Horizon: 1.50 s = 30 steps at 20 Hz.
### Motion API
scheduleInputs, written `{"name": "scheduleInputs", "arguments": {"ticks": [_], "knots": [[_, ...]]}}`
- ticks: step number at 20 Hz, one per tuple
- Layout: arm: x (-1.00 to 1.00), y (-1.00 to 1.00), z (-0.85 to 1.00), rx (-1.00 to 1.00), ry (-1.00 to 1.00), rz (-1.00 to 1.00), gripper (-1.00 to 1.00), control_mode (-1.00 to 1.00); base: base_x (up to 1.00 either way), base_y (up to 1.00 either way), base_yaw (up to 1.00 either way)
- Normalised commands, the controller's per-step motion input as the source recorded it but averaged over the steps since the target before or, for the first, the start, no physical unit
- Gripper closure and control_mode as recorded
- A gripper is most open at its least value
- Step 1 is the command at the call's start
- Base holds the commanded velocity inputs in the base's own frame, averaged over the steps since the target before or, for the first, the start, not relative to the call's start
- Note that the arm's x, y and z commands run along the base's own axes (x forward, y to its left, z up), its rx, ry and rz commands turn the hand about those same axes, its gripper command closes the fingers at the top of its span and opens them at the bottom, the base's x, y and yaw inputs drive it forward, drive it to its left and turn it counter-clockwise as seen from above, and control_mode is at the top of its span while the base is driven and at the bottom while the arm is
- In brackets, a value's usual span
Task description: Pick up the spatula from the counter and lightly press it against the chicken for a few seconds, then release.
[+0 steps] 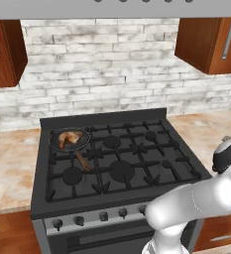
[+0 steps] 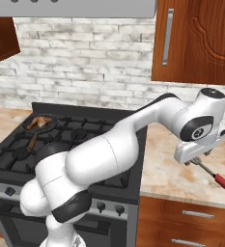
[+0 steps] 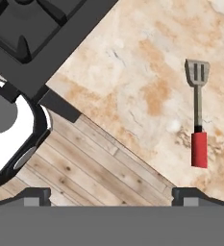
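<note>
gripper (image 3: 111, 196): released, jaws spread wide, nothing between them
fingertips (image 3: 35, 195): at the far sides of the hand view, both clear of the spatula
gripper position: in the right base view the gripper (image 2: 195, 158) hangs pointing down over the surface, right of the stove, high up and off to one side of the spatula
spatula (image 3: 197, 113): lies flat on the surface, not held; grey slotted blade, thin shaft, red handle
spatula, hand view: right of centre, blade toward the top, handle toward the bottom, nearer the right-hand fingertip
spatula, right base view: red handle (image 2: 222, 181) sticks out from behind the hand toward the front edge; blade end hidden by the hand
surface (image 3: 142, 67): beige speckled stone, butts against the stove's right side
stove (image 1: 122, 158): black gas range, grates on top, knobs along the front
pan (image 1: 51, 142): dark, on the back-left burner, brown handle pointing to the front
chicken (image 1: 69, 139): browned piece inside the pan; well apart from the spatula, most of the stove top between them
arm: white, reaches past the stove's front right corner to the surface
floor (image 3: 80, 168): wood planks, seen past the surface edge in the hand view
</note>
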Motion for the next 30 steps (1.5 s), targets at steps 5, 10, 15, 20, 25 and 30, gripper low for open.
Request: {"name": "scheduleInputs", "arguments": {"ticks": [5, 10, 15, 20, 25, 30], "knots": [[0.17, -0.24, -0.01, 0.01, 0.01, 0.00, -1.00, -1.00, 0.00, 0.00, 0.00], [0.19, -0.14, -0.18, 0.00, 0.00, 0.00, -1.00, -1.00, 0.00, 0.00, 0.00], [0.19, -0.04, -0.21, 0.01, 0.01, 0.00, -1.00, -1.00, 0.00, 0.00, 0.00], [0.02, -0.12, -0.24, 0.00, 0.02, 0.00, -1.00, -1.00, 0.00, 0.00, 0.00], [0.01, -0.14, -0.29, 0.00, 0.09, 0.00, -1.00, -1.00, 0.00, 0.00, 0.00], [0.00, -0.16, -0.14, 0.00, 0.10, 0.00, -1.00, -1.00, 0.00, 0.00, 0.00]]}}
